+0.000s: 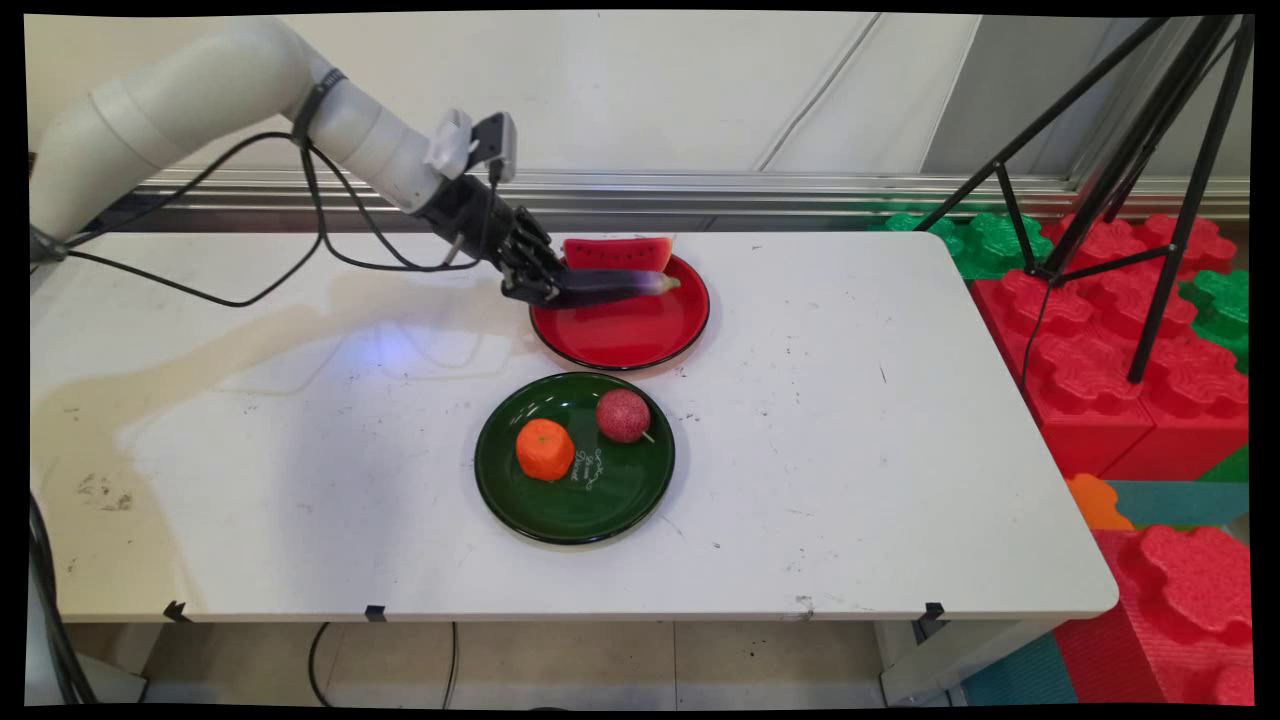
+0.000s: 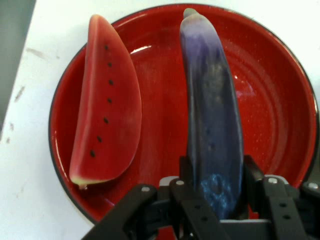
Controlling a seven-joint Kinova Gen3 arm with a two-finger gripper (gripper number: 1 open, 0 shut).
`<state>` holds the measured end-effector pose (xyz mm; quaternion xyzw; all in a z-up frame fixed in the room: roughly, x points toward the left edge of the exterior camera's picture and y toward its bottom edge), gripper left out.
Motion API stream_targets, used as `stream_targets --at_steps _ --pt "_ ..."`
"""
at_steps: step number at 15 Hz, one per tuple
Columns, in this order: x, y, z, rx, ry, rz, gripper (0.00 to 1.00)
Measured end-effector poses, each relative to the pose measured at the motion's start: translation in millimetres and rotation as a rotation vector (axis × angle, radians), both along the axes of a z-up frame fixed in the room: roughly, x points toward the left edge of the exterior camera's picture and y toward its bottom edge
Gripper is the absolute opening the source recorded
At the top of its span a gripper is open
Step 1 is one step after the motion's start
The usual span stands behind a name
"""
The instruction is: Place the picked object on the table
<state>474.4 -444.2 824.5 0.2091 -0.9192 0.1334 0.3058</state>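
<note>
My gripper (image 1: 548, 288) is shut on the thick end of a purple eggplant (image 1: 618, 285), holding it level over the left part of a red plate (image 1: 640, 345). In the hand view the eggplant (image 2: 212, 110) runs straight up from between the fingers (image 2: 252, 175), its pale tip near the plate's far rim (image 2: 65, 100). A watermelon slice (image 1: 617, 253) lies on the plate's far side, and in the hand view the slice (image 2: 107, 100) is left of the eggplant with a gap between them.
A green plate (image 1: 600, 500) sits nearer the table's front, holding an orange (image 1: 545, 449) and a dark red round fruit (image 1: 623, 415). A black tripod (image 1: 1130, 180) and red and green foam blocks (image 1: 1110, 350) stand off the table's right end.
</note>
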Motion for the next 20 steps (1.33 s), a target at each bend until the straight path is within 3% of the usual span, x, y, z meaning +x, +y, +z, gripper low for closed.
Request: stream_targets --at_steps 10,20 --pt "32.1 45.7 38.1 0.018 0.040 0.064 0.00" --pt "70.0 93.1 47.1 0.098 0.044 0.159 0.00"
